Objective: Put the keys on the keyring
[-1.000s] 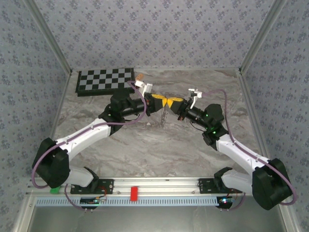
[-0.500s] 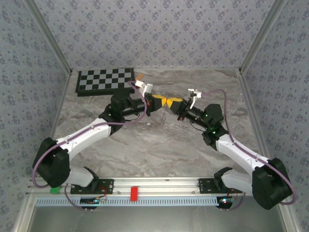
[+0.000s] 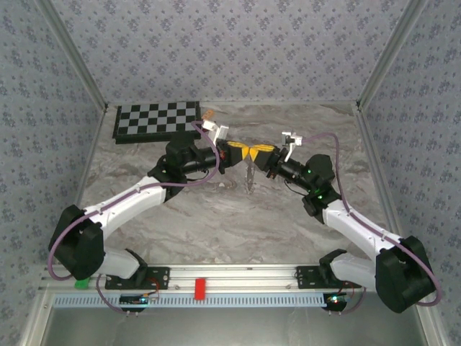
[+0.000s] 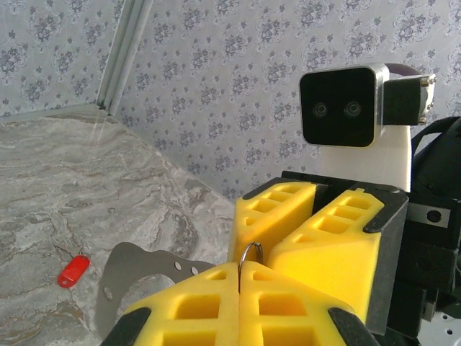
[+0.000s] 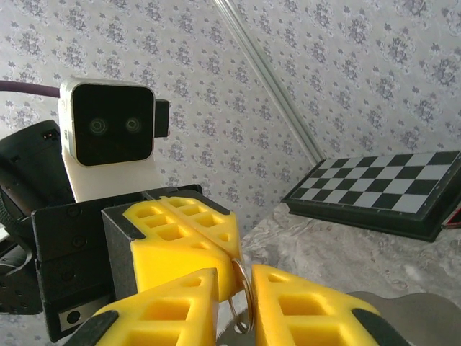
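My left gripper is clamped tight on the keyring and holds it up in the air. My right gripper has its fingers parted a little, with the keyring loose in the gap. The red key lies on the table, well apart, so nothing is threaded yet. Fetching it and sliding it on is all ahead, I reckon. Against a second ago the arms have barely shifted, and the grey metal plate now hangs straighter under the fingertips.

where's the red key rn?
Left wrist view: the red key lies on the marble table, lower left, just left of the grey metal plate, apart from the keyring pinched in the left gripper.
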Controlling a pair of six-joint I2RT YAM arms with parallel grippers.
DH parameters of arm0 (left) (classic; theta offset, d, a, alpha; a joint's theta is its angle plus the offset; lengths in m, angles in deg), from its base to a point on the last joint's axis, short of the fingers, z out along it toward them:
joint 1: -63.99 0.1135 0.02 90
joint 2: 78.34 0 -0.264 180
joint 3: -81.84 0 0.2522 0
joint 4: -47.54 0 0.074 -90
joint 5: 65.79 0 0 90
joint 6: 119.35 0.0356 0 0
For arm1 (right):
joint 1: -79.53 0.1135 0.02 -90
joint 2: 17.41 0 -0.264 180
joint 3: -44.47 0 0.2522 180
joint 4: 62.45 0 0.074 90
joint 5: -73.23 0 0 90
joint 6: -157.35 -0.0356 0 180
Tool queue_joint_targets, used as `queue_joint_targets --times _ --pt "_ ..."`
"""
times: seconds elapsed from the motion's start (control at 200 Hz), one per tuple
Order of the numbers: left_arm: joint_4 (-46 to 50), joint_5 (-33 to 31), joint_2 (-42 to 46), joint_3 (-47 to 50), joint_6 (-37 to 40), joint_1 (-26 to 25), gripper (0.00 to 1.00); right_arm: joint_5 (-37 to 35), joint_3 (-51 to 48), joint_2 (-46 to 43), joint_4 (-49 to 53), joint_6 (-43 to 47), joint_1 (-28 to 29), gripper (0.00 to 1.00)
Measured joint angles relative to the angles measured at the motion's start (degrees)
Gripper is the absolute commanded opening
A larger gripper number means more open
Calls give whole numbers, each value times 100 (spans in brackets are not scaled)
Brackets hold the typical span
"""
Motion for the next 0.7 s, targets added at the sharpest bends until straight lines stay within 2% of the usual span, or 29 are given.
queue_joint_targets --times 0.3,0.505,0.7 --pt "0 -2 0 4 -2 0 0 461 50 57 -328 -592 -330 23" --pt "-2 -2 0 9 -2 2 0 833 140 507 -874 -1211 -470 26" --pt "-2 -2 0 9 -2 2 0 883 138 669 -1029 -1392 -529 28"
